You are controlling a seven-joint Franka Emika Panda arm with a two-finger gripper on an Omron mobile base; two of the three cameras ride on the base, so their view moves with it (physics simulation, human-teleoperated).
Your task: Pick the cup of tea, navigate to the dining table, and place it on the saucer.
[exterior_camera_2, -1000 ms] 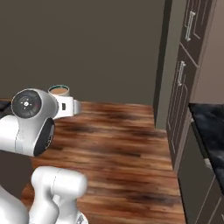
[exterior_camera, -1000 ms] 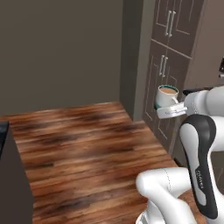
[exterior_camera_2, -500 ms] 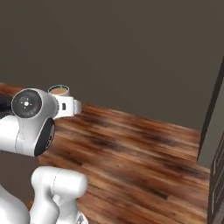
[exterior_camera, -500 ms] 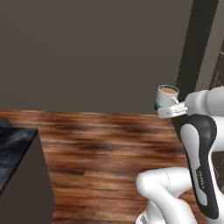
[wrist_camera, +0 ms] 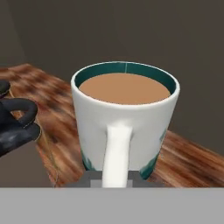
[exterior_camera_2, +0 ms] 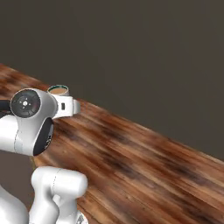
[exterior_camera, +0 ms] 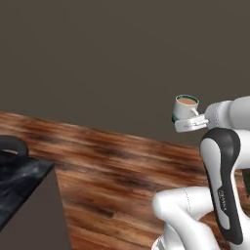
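Observation:
The cup of tea [exterior_camera: 186, 107] is a small white cup with a teal-green rim and light brown liquid. It stays upright, held high above the wooden floor, with my gripper [exterior_camera: 183, 123] shut on its lower part. In the right base view the cup of tea [exterior_camera_2: 57, 90] peeks over the white hand. In the hand view the cup of tea [wrist_camera: 124, 118] stands close up, handle toward the camera, and my gripper [wrist_camera: 114, 176] clasps its base. The saucer is out of view. A black marble top [exterior_camera: 19, 176] enters at the lower left.
A dark rounded object [exterior_camera: 10, 144] sits at the far end of the black top, and the same dark object [wrist_camera: 15, 124] shows at the left of the hand view. A plain dark wall [exterior_camera: 112, 58] stands ahead. Wooden floor [exterior_camera_2: 144, 162] stretches between.
The whole scene has swung as the base turns: the grey cabinets slid out to the right and the black top came in at the left. The cup stays in the gripper.

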